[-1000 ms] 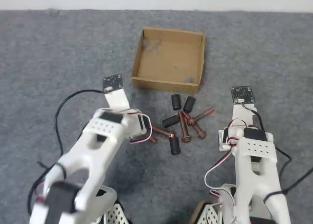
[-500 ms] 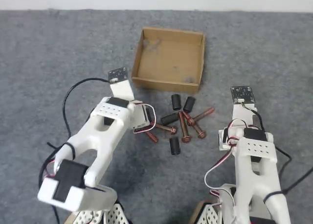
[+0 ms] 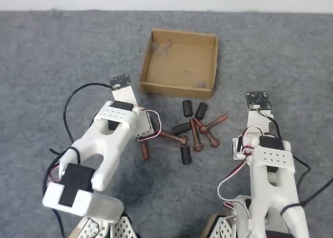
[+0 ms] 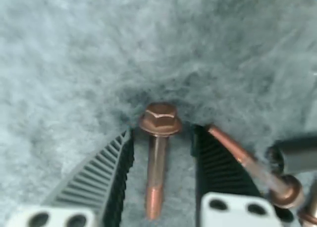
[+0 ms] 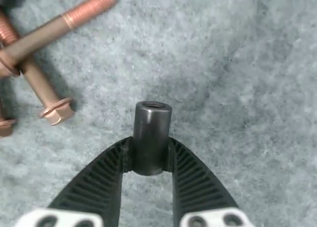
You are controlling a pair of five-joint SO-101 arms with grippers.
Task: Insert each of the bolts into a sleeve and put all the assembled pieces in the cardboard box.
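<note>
A copper bolt [image 4: 156, 173] lies on the grey carpet between the fingers of my open left gripper [image 4: 162, 133], its hex head pointing away from the wrist. In the high view this bolt [image 3: 144, 150] sits left of the pile, just past the left arm [image 3: 117, 129]. My right gripper [image 5: 149, 145] is shut on a black sleeve [image 5: 152, 123], held with its bore facing up. Several bolts [image 3: 196, 134] and black sleeves [image 3: 186, 155] lie scattered on the carpet. The cardboard box [image 3: 152, 56] stands behind them.
The right arm [image 3: 268, 160] stands right of the pile. Two more bolts [image 5: 39, 95] lie close to its gripper. Another bolt [image 4: 247, 162] lies beside the left gripper's inner finger. Bare carpet stretches left of the box.
The left arm came down to the carpet, moving only slightly sideways. One bolt shifted left out of the pile and now lies between its fingers. The right arm kept still.
</note>
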